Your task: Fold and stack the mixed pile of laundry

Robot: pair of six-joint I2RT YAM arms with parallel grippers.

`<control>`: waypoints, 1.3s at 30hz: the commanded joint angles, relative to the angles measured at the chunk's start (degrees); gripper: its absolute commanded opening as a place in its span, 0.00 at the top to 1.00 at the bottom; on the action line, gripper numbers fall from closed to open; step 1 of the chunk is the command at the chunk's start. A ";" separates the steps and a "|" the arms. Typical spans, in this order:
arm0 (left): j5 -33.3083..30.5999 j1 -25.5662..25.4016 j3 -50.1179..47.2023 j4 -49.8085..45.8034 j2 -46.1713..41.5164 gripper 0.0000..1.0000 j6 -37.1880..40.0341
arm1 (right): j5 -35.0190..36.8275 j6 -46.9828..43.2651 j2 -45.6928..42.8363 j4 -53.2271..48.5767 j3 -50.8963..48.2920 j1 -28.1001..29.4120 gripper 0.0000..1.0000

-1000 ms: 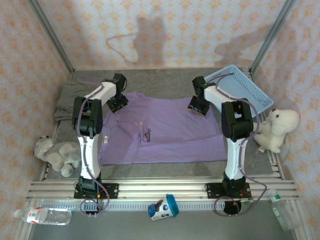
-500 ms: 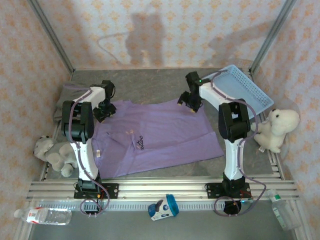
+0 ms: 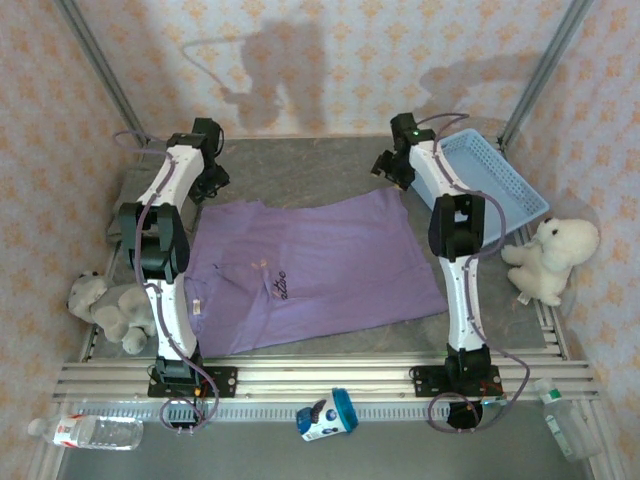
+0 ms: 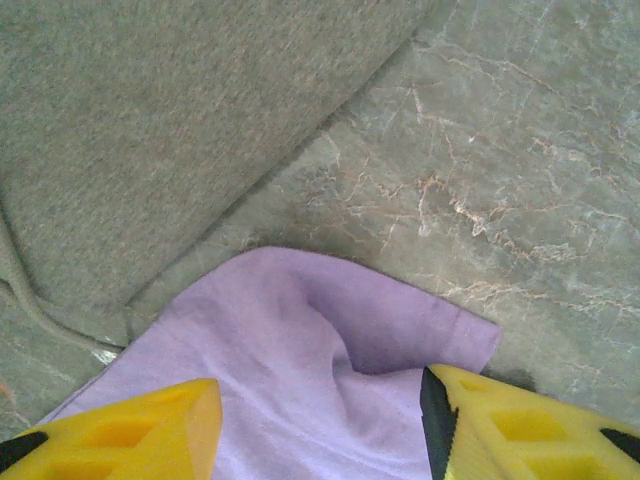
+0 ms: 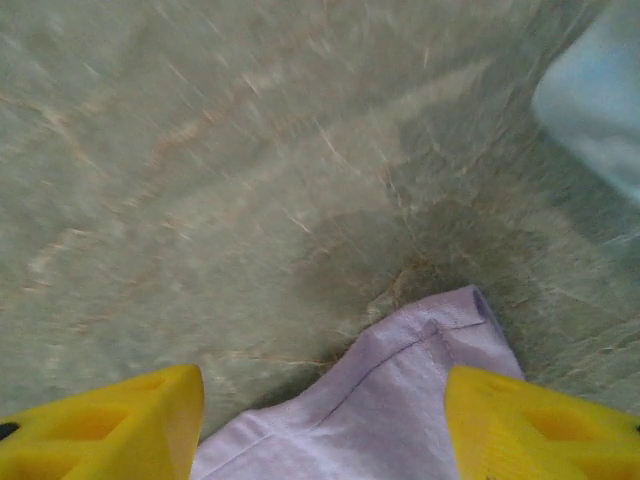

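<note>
Shirt fabric: the lavender-purple T-shirt (image 3: 310, 270) is thin, soft knit. It lies spread almost flat on the table as a skewed rectangle, with a small dark print (image 3: 283, 283) on the chest and shallow creases around it.
Shirt corners: the far left corner is rounded, with one soft fold running into it. The far right corner shows a stitched hem and lies flat.
Grey garment: the grey-olive cloth (image 4: 150, 130) is thicker, with a felt-like nap and a corded edge. It lies folded flat just beside the shirt's far left corner.
Table: the surface (image 5: 250, 150) is hard, grey and stone-look, with pale veins.
Left gripper: the left gripper (image 3: 210, 185) has yellow plastic fingers (image 4: 130, 435) with moulded hollows. They stand well apart and hold nothing. It hangs over the shirt's far left corner, and the wrist view shows that corner lying on the table between the two fingers.
Right gripper: the right gripper (image 3: 390, 168) has the same yellow fingers (image 5: 110, 430), also spread wide with nothing gripped. The shirt's far right corner lies below, between them.
Basket: the light blue lattice plastic basket (image 3: 500, 180) is rectangular and sits tilted, just past the shirt's far right corner. Its perforated floor is partly hidden by the right arm.
Plush toys: the white one (image 3: 550, 258) sits to the right of the shirt, and the grey one (image 3: 115, 308) lies by the shirt's near left side.
</note>
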 commanded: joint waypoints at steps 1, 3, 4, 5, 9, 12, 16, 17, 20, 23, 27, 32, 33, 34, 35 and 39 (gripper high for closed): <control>1.03 1.60 1.16 -2.35 1.83 0.44 -0.79 | 1.47 -1.32 1.09 -2.97 -1.05 1.18 0.36; 1.59 2.02 1.09 -1.75 2.00 0.43 -1.41 | 3.02 -2.11 1.68 -3.30 -1.18 2.13 0.36; 1.81 2.18 1.01 -1.57 2.02 0.43 -1.63 | 4.00 -2.56 1.95 -3.39 -1.18 2.65 0.36; 1.90 2.27 1.08 -1.39 2.20 0.43 -1.74 | 5.13 -2.81 2.38 -3.55 -1.10 3.11 0.36; 2.45 2.61 1.50 -1.37 3.67 0.43 -2.18 | 7.58 -2.69 4.98 -4.45 -0.22 3.63 0.43; 2.13 2.63 1.47 -1.44 4.64 0.43 -2.08 | 8.38 -2.72 5.97 -5.48 0.80 3.58 0.55; 1.37 2.72 1.44 -1.80 6.27 0.43 -1.92 | 9.41 -3.34 5.45 -5.42 0.71 3.60 0.73; 1.44 2.70 1.44 -1.85 6.85 0.43 -1.92 | 9.67 -3.43 5.35 -5.42 0.76 3.63 0.82; 2.37 2.68 1.55 -1.50 8.45 0.43 -2.12 | 9.43 -3.26 4.71 -5.16 0.67 3.52 1.00; 2.60 2.47 0.92 -0.96 8.89 0.43 -2.79 | 9.13 -3.15 3.18 -4.72 0.67 3.45 1.00; 2.03 2.28 -0.95 -0.86 9.11 0.44 -2.97 | 8.77 -2.80 0.39 -4.04 0.58 3.14 1.00; 2.13 2.24 -4.11 0.40 9.14 0.67 -2.81 | 7.91 -3.08 -1.58 -3.75 0.66 3.00 1.00; 2.49 2.20 -4.36 0.78 9.21 0.76 -2.69 | 7.96 -3.10 -1.63 -3.91 0.67 3.07 1.00; 2.90 2.20 -4.49 1.06 9.24 0.86 -2.71 | 8.14 -3.13 -1.67 -4.01 0.67 2.97 1.00; 3.07 2.20 -4.54 1.31 9.04 0.96 -2.62 | 8.41 -3.13 -1.74 -4.18 0.67 2.97 1.00; 3.52 2.02 -3.65 1.82 8.07 1.00 -2.70 | 9.12 -3.12 -2.26 -4.19 1.10 2.58 1.00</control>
